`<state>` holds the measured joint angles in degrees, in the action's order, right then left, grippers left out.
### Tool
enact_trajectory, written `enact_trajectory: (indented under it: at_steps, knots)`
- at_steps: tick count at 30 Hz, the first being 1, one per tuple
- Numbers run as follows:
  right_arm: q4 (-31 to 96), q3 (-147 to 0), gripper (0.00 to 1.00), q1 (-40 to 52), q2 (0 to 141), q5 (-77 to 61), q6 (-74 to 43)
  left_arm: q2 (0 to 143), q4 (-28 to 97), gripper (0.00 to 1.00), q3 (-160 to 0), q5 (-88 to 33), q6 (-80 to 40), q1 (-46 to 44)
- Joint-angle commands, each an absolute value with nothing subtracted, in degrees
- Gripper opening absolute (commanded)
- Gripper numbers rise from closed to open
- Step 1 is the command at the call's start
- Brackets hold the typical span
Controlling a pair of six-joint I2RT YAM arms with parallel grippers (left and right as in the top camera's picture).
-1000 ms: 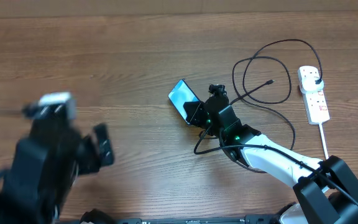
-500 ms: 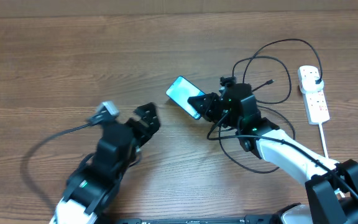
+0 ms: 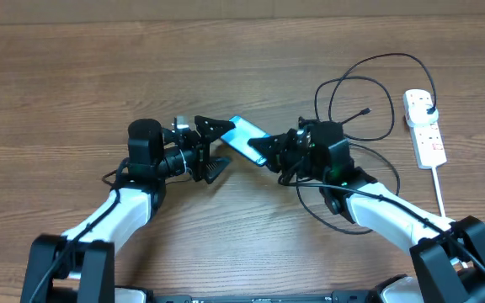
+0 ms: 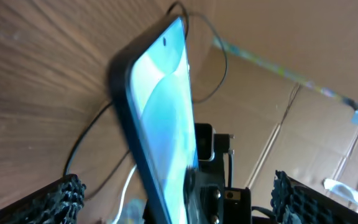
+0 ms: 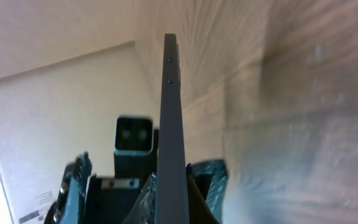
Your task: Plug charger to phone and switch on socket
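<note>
Even, soft light; sharp overhead frame, right wrist view blurred behind the phone

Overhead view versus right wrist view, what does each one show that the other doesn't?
Only overhead: the socket, the charger with its looped cable beside it, and the phone showing its light blue screen. Only right wrist: the phone edge-on, with two small dots along its thin side. Both: the phone in the right gripper, and the wooden table.

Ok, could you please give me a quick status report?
Right claw shut on phone. Left claw open at its free end. Charger not yet connected.
</note>
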<state>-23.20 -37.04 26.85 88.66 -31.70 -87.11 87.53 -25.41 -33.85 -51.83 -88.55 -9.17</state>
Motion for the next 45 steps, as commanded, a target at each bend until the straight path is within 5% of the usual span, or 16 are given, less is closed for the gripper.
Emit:
enact_trajectory:
  at_steps: [1, 5, 7, 10, 22, 33, 45]
  knots:
    - [-24.47, -37.12, 0.04, 28.93, 87.05, -33.15, -94.28, 88.82, -26.68, 1.0, -33.93, -56.82, -91.83, -10.33]
    - [-25.3, -37.12, 0.04, 29.67, 87.05, -33.15, -94.96, 88.82, -30.17, 1.0, -33.93, -56.84, -96.12, -10.2]
    - [-25.26, -37.12, 0.04, 29.67, 87.05, -33.21, -94.96, 88.82, -30.76, 0.89, -33.93, -56.84, -98.91, -10.2]
    - [-25.26, -37.12, 0.04, 29.67, 87.05, -34.24, -94.94, 88.82, -30.72, 0.58, -33.93, -56.82, -99.48, -10.2]
    - [-25.32, -37.12, 0.04, 29.58, 87.05, -37.74, -94.67, 88.82, -30.15, 0.54, -33.93, -50.37, -98.06, -10.2]
    - [-26.74, -37.12, 0.04, 29.56, 87.05, -37.6, -94.72, 88.82, -29.95, 0.05, -33.93, -49.52, -98.0, -10.2]
    - [-22.52, -37.12, 0.17, 29.54, 87.05, -33.82, -94.45, 88.82, -30.0, 0.04, -33.93, -54.94, -96.07, -10.2]
